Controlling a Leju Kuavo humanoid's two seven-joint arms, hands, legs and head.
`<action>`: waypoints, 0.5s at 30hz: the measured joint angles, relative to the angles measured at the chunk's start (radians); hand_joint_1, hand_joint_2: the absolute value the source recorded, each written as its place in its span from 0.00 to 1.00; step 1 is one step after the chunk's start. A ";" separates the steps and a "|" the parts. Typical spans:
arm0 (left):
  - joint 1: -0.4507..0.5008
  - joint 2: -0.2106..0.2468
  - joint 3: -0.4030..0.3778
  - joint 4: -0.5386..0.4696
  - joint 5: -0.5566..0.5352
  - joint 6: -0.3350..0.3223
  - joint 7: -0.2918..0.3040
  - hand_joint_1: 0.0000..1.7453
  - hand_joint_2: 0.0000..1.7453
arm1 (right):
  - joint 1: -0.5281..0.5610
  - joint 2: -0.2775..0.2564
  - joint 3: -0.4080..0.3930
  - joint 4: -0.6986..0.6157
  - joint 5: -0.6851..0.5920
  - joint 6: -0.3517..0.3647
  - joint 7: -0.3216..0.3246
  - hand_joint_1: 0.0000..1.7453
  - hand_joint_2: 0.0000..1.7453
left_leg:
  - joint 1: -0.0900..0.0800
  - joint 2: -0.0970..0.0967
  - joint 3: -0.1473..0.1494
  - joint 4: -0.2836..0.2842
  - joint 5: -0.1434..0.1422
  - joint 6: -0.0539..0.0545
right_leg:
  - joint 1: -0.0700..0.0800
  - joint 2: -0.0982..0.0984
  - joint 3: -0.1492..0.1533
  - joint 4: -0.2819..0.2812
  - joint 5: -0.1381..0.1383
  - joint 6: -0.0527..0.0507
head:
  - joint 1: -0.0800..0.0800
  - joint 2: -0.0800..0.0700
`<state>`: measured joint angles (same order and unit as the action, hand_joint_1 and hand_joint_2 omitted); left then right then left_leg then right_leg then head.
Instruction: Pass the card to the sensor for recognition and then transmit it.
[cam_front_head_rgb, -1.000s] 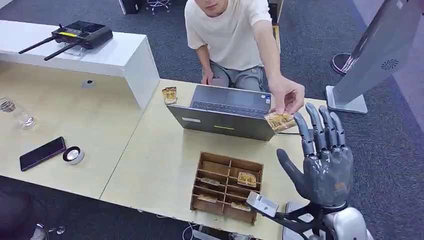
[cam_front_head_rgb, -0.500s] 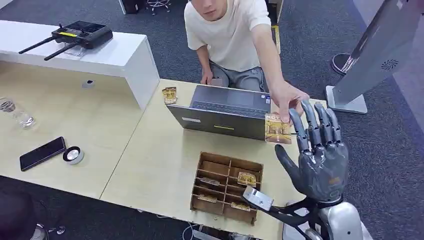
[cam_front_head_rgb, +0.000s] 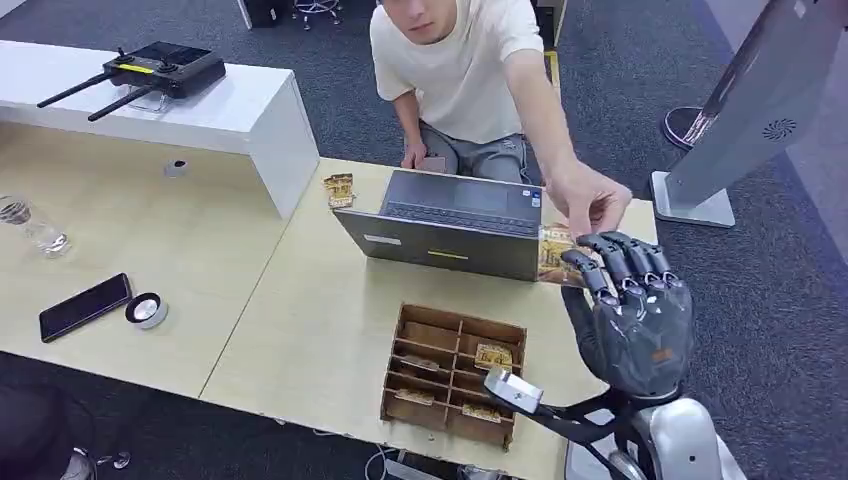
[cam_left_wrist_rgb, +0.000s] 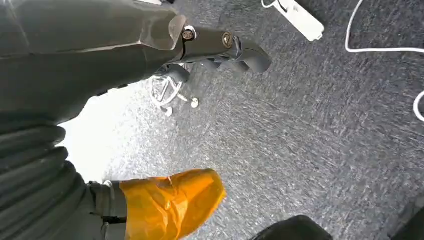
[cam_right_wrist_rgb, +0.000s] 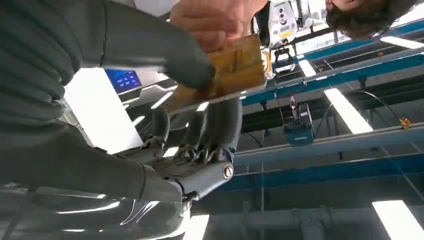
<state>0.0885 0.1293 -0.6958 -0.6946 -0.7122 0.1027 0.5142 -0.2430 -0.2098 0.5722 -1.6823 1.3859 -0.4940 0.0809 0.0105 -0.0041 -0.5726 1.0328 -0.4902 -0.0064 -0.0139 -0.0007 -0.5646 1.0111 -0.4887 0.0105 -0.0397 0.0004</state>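
- Two pale wood tables (cam_front_head_rgb: 300, 300) butt together; a white counter (cam_front_head_rgb: 200, 115) at 10 o'clock carries a black controller (cam_front_head_rgb: 160, 68). Grey carpet floor (cam_front_head_rgb: 640, 90) all round, a white stand base (cam_front_head_rgb: 695, 200) at 2 o'clock.
- Person (cam_front_head_rgb: 460, 70) in a white shirt sits at 12 o'clock behind an open grey laptop (cam_front_head_rgb: 450, 225).
- Wooden divider tray (cam_front_head_rgb: 405, 375) at 6 o'clock: small gold cards lie in several compartments; others look bare.
- Right hand (cam_front_head_rgb: 630, 300) at 4 o'clock, fingers curled and thumb clamped on the gold card (cam_front_head_rgb: 553, 257); the person's hand (cam_front_head_rgb: 590, 195) pinches its far edge too.
- Left hand (cam_left_wrist_rgb: 220, 47): its grasp cannot be told.
- Phone (cam_front_head_rgb: 85, 306), round puck (cam_front_head_rgb: 147, 310), glass jar (cam_front_head_rgb: 30, 225) at 9 o'clock.
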 joint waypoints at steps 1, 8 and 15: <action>0.003 0.003 -0.002 -0.007 -0.002 -0.006 0.007 0.00 1.00 | 0.000 0.002 0.000 0.000 0.001 0.000 0.000 0.91 1.00 | 0.000 0.000 0.000 0.000 0.000 0.000 | 0.000 0.000 0.000 0.000 0.000 0.000 | 0.000 0.000; 0.018 0.016 -0.012 -0.052 -0.010 -0.024 0.029 0.00 1.00 | -0.001 0.010 0.000 0.000 0.004 0.000 0.000 0.92 1.00 | 0.000 0.000 0.000 0.000 0.000 0.000 | 0.000 0.000 0.000 0.000 0.000 0.000 | 0.000 0.000; 0.029 0.028 -0.018 -0.081 -0.012 -0.031 0.037 0.00 1.00 | 0.000 0.011 0.000 0.000 0.000 0.000 0.001 0.99 1.00 | 0.000 0.000 0.000 0.000 0.000 0.000 | 0.000 0.000 0.000 0.000 0.000 0.000 | 0.000 0.000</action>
<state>0.1174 0.1568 -0.7137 -0.7759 -0.7244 0.0717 0.5509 -0.2434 -0.1987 0.5726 -1.6823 1.3859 -0.4936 0.0816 0.0106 -0.0041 -0.5725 1.0328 -0.4902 -0.0064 -0.0137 -0.0007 -0.5646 1.0110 -0.4887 0.0105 -0.0393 0.0004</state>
